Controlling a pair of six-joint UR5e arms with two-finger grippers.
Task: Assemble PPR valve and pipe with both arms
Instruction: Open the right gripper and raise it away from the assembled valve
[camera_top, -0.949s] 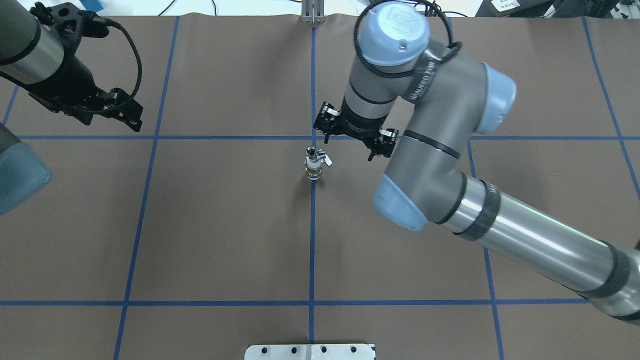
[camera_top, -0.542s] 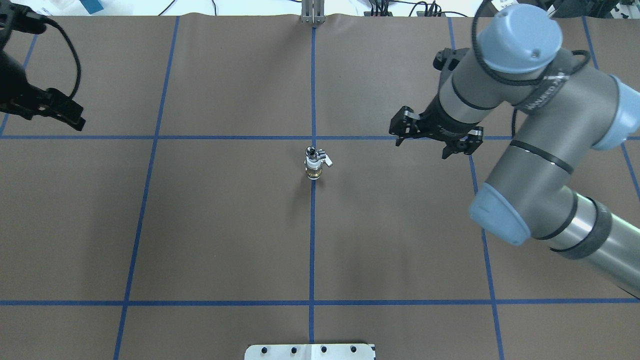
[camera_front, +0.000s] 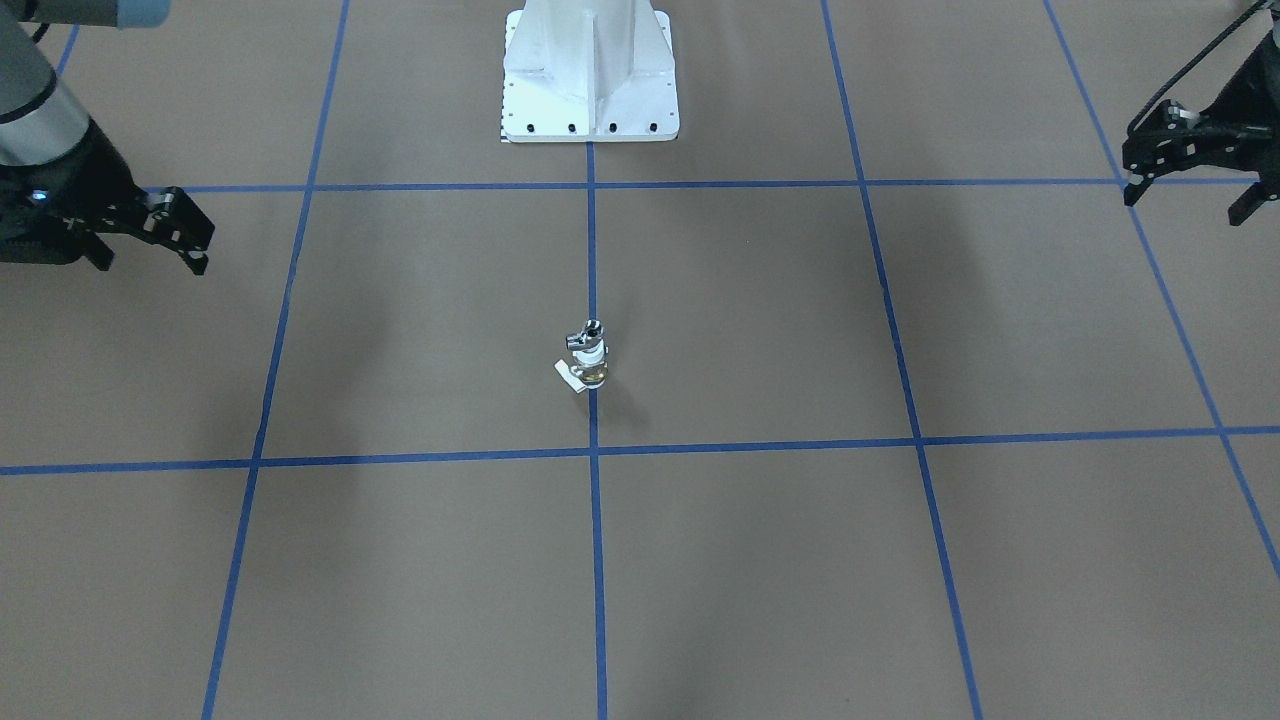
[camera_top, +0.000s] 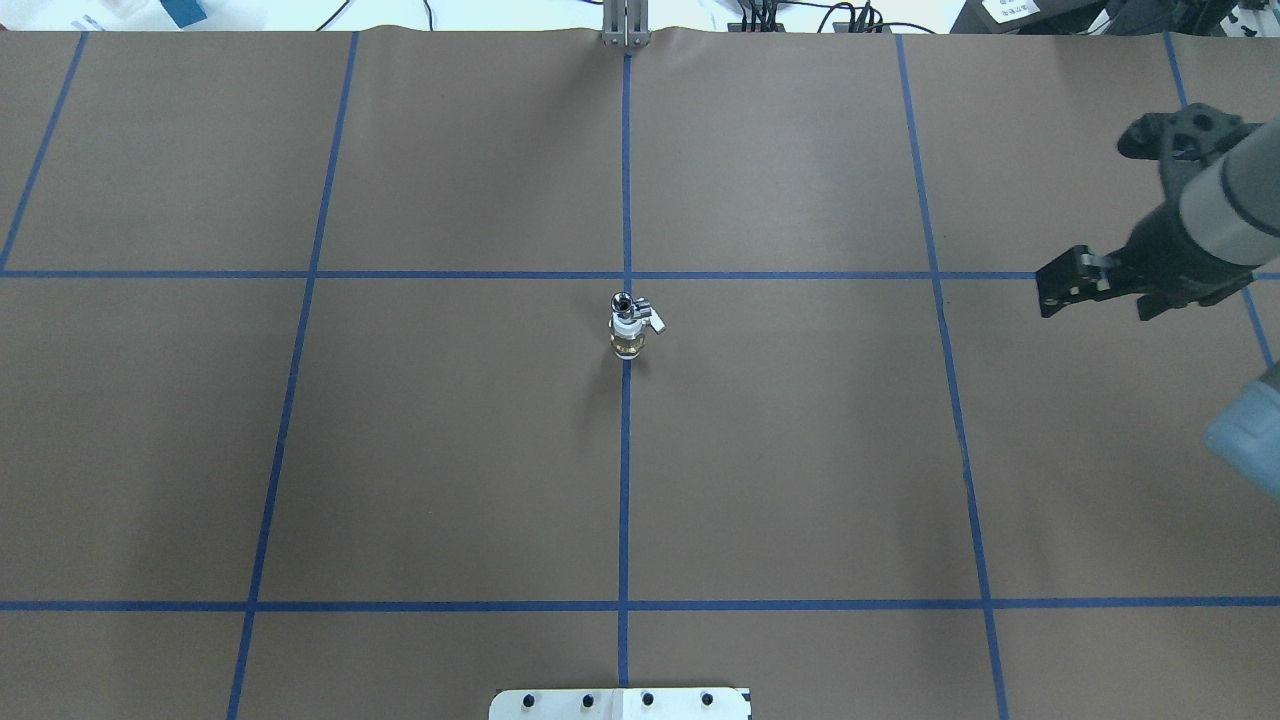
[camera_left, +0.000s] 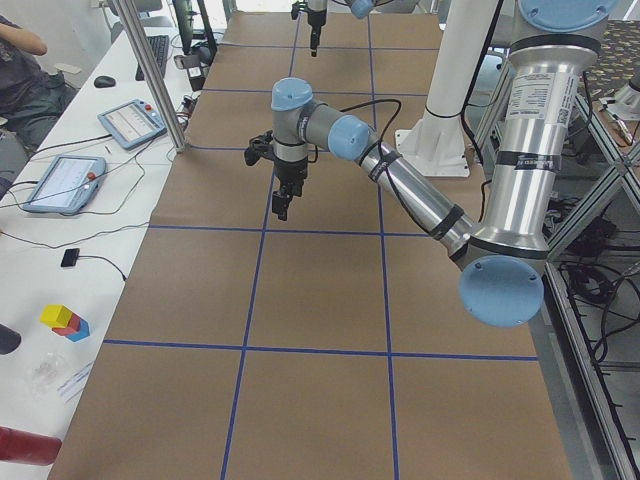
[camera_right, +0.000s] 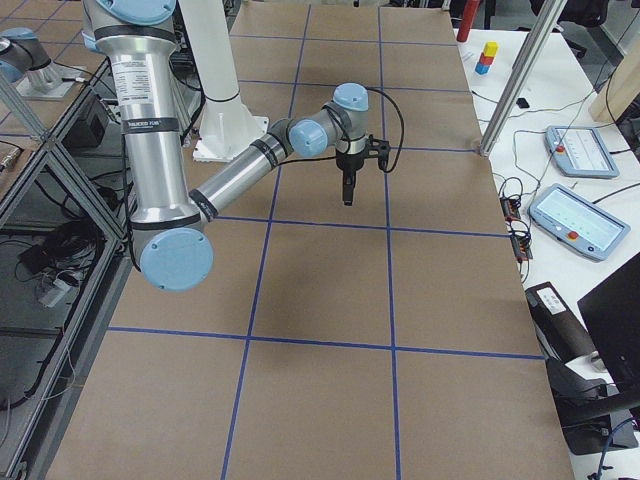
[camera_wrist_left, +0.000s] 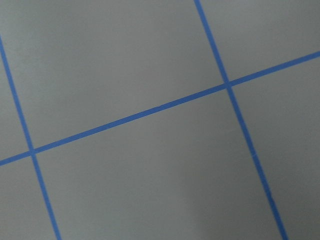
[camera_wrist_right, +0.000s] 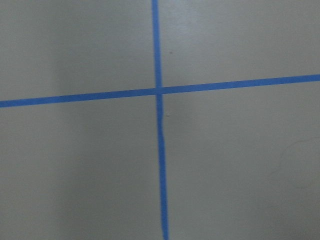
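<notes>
Since 0.9 s ago the left gripper (camera_front: 1185, 205) has gone from the overhead frame. It's high over the table, fingers spread, holding nothing. Centre: PPR valve (camera_top: 628, 342) stands upright on the middle tape line, pipe (camera_top: 624, 302) seated on top, lever tab out sideways, nothing touching the stack. The right gripper (camera_top: 1097, 305) has swung from just beside the stack to well apart, jaws wide, empty. Reads as assembly done, both arms retreating. Surface: brown paper mat (camera_top: 450, 450), blue tape grid (camera_top: 450, 274), white pedestal (camera_front: 590, 70). Room: operator bench with tablets (camera_left: 62, 183) and coloured blocks (camera_left: 64, 320).
</notes>
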